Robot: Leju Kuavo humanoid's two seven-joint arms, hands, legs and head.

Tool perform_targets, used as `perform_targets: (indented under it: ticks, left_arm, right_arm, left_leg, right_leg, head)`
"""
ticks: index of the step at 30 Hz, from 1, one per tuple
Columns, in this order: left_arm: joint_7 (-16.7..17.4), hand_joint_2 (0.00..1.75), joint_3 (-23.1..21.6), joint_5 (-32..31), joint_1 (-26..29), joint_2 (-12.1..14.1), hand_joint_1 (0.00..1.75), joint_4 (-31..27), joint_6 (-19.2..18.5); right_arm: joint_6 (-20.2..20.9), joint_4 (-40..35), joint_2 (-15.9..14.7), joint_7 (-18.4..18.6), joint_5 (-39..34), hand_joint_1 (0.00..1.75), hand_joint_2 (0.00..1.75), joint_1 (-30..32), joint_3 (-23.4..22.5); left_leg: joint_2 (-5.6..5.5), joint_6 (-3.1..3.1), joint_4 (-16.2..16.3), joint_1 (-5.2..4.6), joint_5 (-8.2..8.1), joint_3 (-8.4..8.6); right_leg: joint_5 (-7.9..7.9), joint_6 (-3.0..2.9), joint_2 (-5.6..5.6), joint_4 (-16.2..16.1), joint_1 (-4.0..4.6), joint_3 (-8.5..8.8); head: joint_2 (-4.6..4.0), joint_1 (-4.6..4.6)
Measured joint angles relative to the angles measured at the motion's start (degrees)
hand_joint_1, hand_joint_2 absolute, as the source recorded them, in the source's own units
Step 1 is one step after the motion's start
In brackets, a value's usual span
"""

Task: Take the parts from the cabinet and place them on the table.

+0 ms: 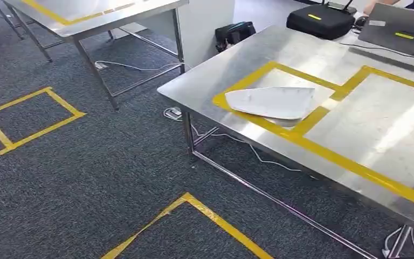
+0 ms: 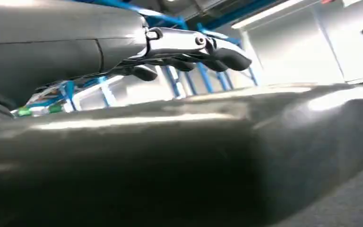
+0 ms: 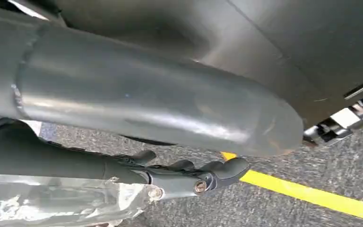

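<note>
While the head view looks down on a shiny stainless-steel tabletop point(image 1: 232, 65) marked with yellow tape rectangles point(image 1: 323, 154), a flat white fin-shaped part point(image 1: 272, 102) lies inside the nearer taped box, its pointed end overlapping the tape line. Neither hand is near it: the part sits well apart from both, with nothing touching it.

The left hand point(image 2: 189, 49) appears in the left wrist view beside a dark, glossy curved surface, its dark fingers point(image 2: 227, 54) stretched forward and slightly curled, holding nothing; blue framework stands blurred beyond them. The right hand point(image 3: 189, 175) appears in the right wrist view hanging over dark grey carpet point(image 3: 312, 156), a yellow tape stripe point(image 3: 312, 194) just past its fingertips; its fingers are loosely extended and empty, with crinkled silver wrapping point(image 3: 52, 201) at the wrist.

Beyond the part on the tabletop rest a black case point(image 1: 321, 20) and a grey laptop point(image 1: 401, 29). A second steel table point(image 1: 86, 19) stands further off.
</note>
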Motion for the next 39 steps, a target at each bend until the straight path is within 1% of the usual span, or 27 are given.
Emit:
perform_targets:
  ticks: [1, 2, 5, 6, 7, 9, 10, 11, 13, 15, 16, 17, 20, 21, 22, 23, 25, 26, 27, 29, 30, 31, 32, 35, 36, 38, 39]
  left_arm:
    - [-1.2, 0.00, 1.7, 0.1, 0.3, -0.3, 0.00, 0.0, 0.1]
    - [-2.5, 0.00, 3.5, 0.0, 1.2, -1.1, 0.00, 0.1, 0.1]
    - [-5.4, 0.00, 9.3, -0.4, 3.2, -2.8, 0.00, 0.5, 0.3]
    - [-5.6, 0.00, 10.5, -0.4, 3.3, -3.1, 0.00, 0.6, 0.3]
    - [-5.7, 0.00, 11.6, -0.4, 3.3, -3.3, 0.00, 0.6, 0.4]
    - [-6.0, 0.00, 13.1, -0.7, 3.5, -3.9, 0.00, 0.6, 0.4]
    - [-6.1, 0.00, 13.7, -0.8, 3.5, -4.2, 0.00, 0.6, 0.4]
    - [-6.1, 0.00, 14.1, -0.9, 3.6, -4.5, 0.00, 0.7, 0.3]
    - [-6.2, 0.00, 14.9, -1.1, 3.6, -4.9, 0.00, 0.9, 0.3]
    - [-6.4, 0.00, 15.7, -1.2, 3.6, -5.2, 0.00, 0.9, 0.3]
    - [-6.6, 0.00, 16.1, -1.4, 3.6, -5.4, 0.00, 0.9, 0.3]
    - [-6.7, 0.00, 16.4, -1.7, 3.6, -5.6, 0.00, 1.0, 0.2]
    - [-7.1, 0.00, 17.6, -2.4, 4.2, -6.2, 0.00, 1.2, 0.2]
    - [-7.1, 0.00, 17.9, -2.4, 4.3, -6.4, 0.00, 1.3, 0.2]
    - [-7.2, 0.00, 18.3, -2.4, 4.1, -6.5, 0.00, 1.4, 0.2]
    - [-7.2, 0.00, 18.6, -2.4, 4.0, -6.6, 0.00, 1.4, 0.2]
    - [-7.3, 0.00, 18.7, -2.5, 4.2, -7.1, 0.00, 1.5, 0.1]
    - [-7.4, 0.00, 18.7, -2.5, 4.3, -7.2, 0.00, 1.6, 0.1]
    - [-7.6, 0.00, 18.9, -2.7, 4.3, -7.5, 0.00, 1.8, 0.0]
    - [-8.5, 0.00, 20.3, -3.8, 4.3, -8.0, 0.00, 2.0, -0.2]
    - [-9.4, 0.00, 21.5, -4.5, 4.3, -8.4, 0.00, 2.4, -0.2]
    - [-10.3, 0.00, 22.6, -5.1, 4.1, -9.1, 0.00, 3.1, -0.1]
    - [-11.3, 0.00, 23.9, -6.1, 3.8, -9.7, 0.00, 3.7, 0.3]
    - [-13.2, 0.00, 27.5, -8.0, 4.0, -11.4, 0.00, 6.0, 1.1]
    - [-13.9, 0.00, 28.8, -8.7, 3.7, -11.8, 0.00, 6.8, 1.4]
    - [-15.0, 0.00, 31.6, -10.0, 2.8, -13.0, 0.00, 8.5, 0.7]
    - [-15.0, 0.00, 33.1, -10.0, 2.2, -13.5, 0.00, 9.5, -0.9]
  right_arm:
    - [-0.1, 0.0, -0.1, 0.0, -0.2, 0.00, 0.00, 0.0, 0.0]
    - [-0.2, 0.0, -0.1, 0.0, -0.3, 0.00, 0.00, 0.1, 0.0]
    - [-0.2, 0.0, -0.1, 0.1, -0.5, 0.00, 0.00, 0.1, 0.0]
    - [-0.2, 0.0, -0.1, 0.1, -0.5, 0.00, 0.00, 0.1, 0.0]
    - [-0.2, 0.0, -0.1, 0.1, -0.5, 0.00, 0.00, 0.0, 0.0]
    - [-0.2, 0.0, -0.1, 0.1, -0.5, 0.00, 0.00, 0.1, 0.0]
    - [-0.2, 0.0, -0.1, 0.1, -0.5, 0.00, 0.00, 0.2, 0.0]
    - [-0.2, 0.0, -0.1, 0.1, -0.5, 0.00, 0.00, 0.2, 0.0]
    - [-0.2, 0.0, -0.1, 0.1, -0.6, 0.00, 0.00, 0.1, 0.0]
    - [-0.2, 0.0, -0.1, 0.1, -0.7, 0.00, 0.00, 0.0, 0.0]
    - [-0.2, 0.0, -0.1, 0.1, -0.7, 0.00, 0.00, 0.0, 0.0]
    - [-0.2, 0.0, -0.1, 0.1, -0.7, 0.00, 0.00, -0.1, 0.0]
    - [-0.3, 0.0, -0.1, 0.1, -0.7, 0.00, 0.00, 0.0, 0.0]
    - [-0.3, 0.0, -0.1, 0.1, -0.7, 0.00, 0.00, -0.1, 0.0]
    - [-0.3, 0.0, -0.1, 0.1, -0.7, 0.00, 0.00, 0.0, 0.0]
    - [-0.3, 0.0, -0.1, 0.1, -0.8, 0.00, 0.00, 0.0, 0.0]
    - [-0.3, 0.0, -0.1, 0.1, -0.8, 0.00, 0.00, 0.2, 0.0]
    - [-0.3, 0.0, -0.1, 0.1, -0.9, 0.00, 0.00, 0.2, 0.0]
    - [-0.3, 0.0, -0.1, 0.1, -0.9, 0.00, 0.00, 0.2, 0.0]
    - [-0.3, 0.0, -0.1, 0.2, -0.9, 0.00, 0.00, 0.0, 0.0]
    - [-0.3, 0.0, -0.1, 0.3, -1.0, 0.00, 0.00, 0.0, 0.0]
    - [-0.2, 0.0, -0.2, 0.4, -1.0, 0.00, 0.00, 0.0, 0.0]
    - [-0.2, 0.0, -0.2, 0.4, -1.1, 0.00, 0.00, 0.0, 0.0]
    - [0.2, 0.0, -0.3, 0.0, -1.3, 0.00, 0.00, 0.0, 0.0]
    - [0.2, 0.0, -0.4, -0.2, -1.6, 0.00, 0.00, 0.0, 0.0]
    - [0.1, 0.0, -0.5, -0.7, -2.4, 0.00, 0.00, 0.0, -0.1]
    - [-0.4, 0.0, -0.6, -0.8, -3.0, 0.00, 0.00, 0.0, -0.1]
  left_leg:
    - [-0.26, 0.45, -1.7, -0.53, -0.51, 0.54]
    - [-0.49, 1.49, -1.4, -0.45, -0.50, 0.30]
    - [-1.19, 2.56, -1.2, -0.47, -0.45, 0.22]
    - [-1.43, 2.96, -1.3, -0.46, -0.47, 0.24]
    - [-1.77, 3.30, -1.3, -0.44, -0.44, 0.24]
    - [-2.42, 3.59, -1.3, -0.50, -0.36, 0.11]
    - [-2.85, 3.60, -1.2, -0.54, -0.35, 0.07]
    - [-3.25, 3.61, -1.2, -0.59, -0.35, 0.10]
    - [-4.15, 3.62, -1.2, -0.62, -0.31, 0.15]
    - [-5.01, 3.48, -1.2, -0.46, -0.19, 0.23]
    - [-5.32, 3.20, -1.2, -0.64, -0.08, 0.01]
    - [-5.69, 2.86, -1.2, -0.51, 0.12, -0.26]
    - [-6.61, 1.39, -2.3, 0.04, 1.15, -0.26]
    - [-5.49, 1.48, -1.9, 0.13, 0.36, -0.53]
    - [-3.82, 1.41, -0.1, -0.23, -1.29, -1.33]
    - [-3.16, 1.24, 4.0, -0.40, -3.83, -3.12]
    - [-3.03, 0.96, 13.7, -0.46, -7.98, -7.45]
    - [-3.01, 0.90, 16.2, -0.43, -8.32, -8.53]
    - [-2.97, 0.80, 15.4, -0.43, -7.20, -7.96]
    - [-2.45, 0.57, 7.5, -0.37, -2.59, -3.59]
    - [-1.27, 0.31, 2.1, -0.31, -0.42, -0.49]
    - [0.58, -0.17, -1.1, -0.53, -0.55, 1.13]
    - [-0.09, 1.31, -1.9, -0.63, -0.54, 1.28]
    - [-0.74, 2.57, -1.5, -0.90, -0.85, 0.94]
    - [-1.00, 2.97, -1.6, -0.74, -0.69, 1.05]
    - [-1.70, 3.68, -1.7, -0.68, -0.63, 0.96]
    - [-2.06, 3.80, -1.6, -0.69, -0.58, 0.92]
  right_leg:
    - [-0.42, 0.37, -0.15, 0.8, 0.32, -0.31]
    - [-0.39, 0.42, -0.23, 0.6, 0.32, -0.33]
    - [-0.73, 0.78, -0.85, 0.6, 0.11, -0.26]
    - [-1.78, 1.20, 0.03, 1.5, -0.06, -0.82]
    - [-3.88, 1.51, 0.89, 4.7, -0.18, -2.03]
    - [-8.44, 1.71, 1.45, 15.0, -0.33, -6.73]
    - [-9.63, 1.67, 1.54, 18.9, -0.33, -8.61]
    - [-9.40, 1.55, 1.60, 20.0, -0.32, -9.21]
    - [-5.44, 1.02, 1.84, 14.3, -0.30, -6.64]
    - [-0.63, 0.40, 3.92, 3.1, -0.34, -0.85]
    - [-1.29, 0.38, 4.88, 0.9, -0.30, 0.15]
    - [-1.03, 0.67, 4.47, 0.7, -0.21, 0.50]
    - [-0.09, -0.16, 3.74, -0.2, 0.24, 0.46]
    - [0.38, -0.41, 3.16, -0.8, -0.11, 0.72]
    - [0.53, -0.69, 2.93, -1.1, -0.08, 0.76]
    - [0.56, -0.76, 2.43, -1.1, -0.05, 0.75]
    - [0.58, -0.83, 1.49, -1.2, 0.04, 0.58]
    - [0.57, -0.85, 0.97, -1.2, 0.06, 0.58]
    - [0.49, -0.86, 0.46, -1.1, 0.05, 0.59]
    - [0.25, -0.66, -0.27, -0.9, -0.15, 0.70]
    - [-0.05, -0.35, -0.51, -0.6, -0.18, 0.79]
    - [-0.38, 0.09, -0.70, -0.2, 0.32, 0.68]
    - [-0.54, 0.24, -0.78, 0.2, 0.41, 0.41]
    - [-0.70, 0.47, -1.68, 0.1, 0.35, 0.66]
    - [-1.24, 0.89, -1.39, 0.5, 0.15, 0.24]
    - [-5.33, 1.62, 0.94, 6.9, -0.10, -2.32]
    - [-7.33, 1.77, 1.24, 11.5, -0.22, -4.36]
  head:
    - [0.00, -0.40]
    - [0.00, -0.02]
    - [0.00, 0.02]
    - [0.00, 0.09]
    - [0.02, 0.31]
    - [0.00, 0.37]
    - [0.02, 0.39]
    - [0.00, 0.37]
    - [0.00, 0.35]
    - [0.00, 0.35]
    - [0.00, 0.33]
    - [0.02, 0.35]
    - [0.02, 0.31]
    - [0.00, 0.29]
    - [0.00, 0.15]
    - [0.00, 0.02]
    - [0.00, 0.00]
    - [0.00, -0.02]
    - [0.00, 0.02]
    - [0.00, 0.02]
    - [0.00, -0.02]
    - [0.00, -0.17]
    - [0.00, -0.27]
    - [0.00, 0.22]
    - [0.00, 0.20]
    - [0.00, 0.41]
    - [0.00, 0.42]
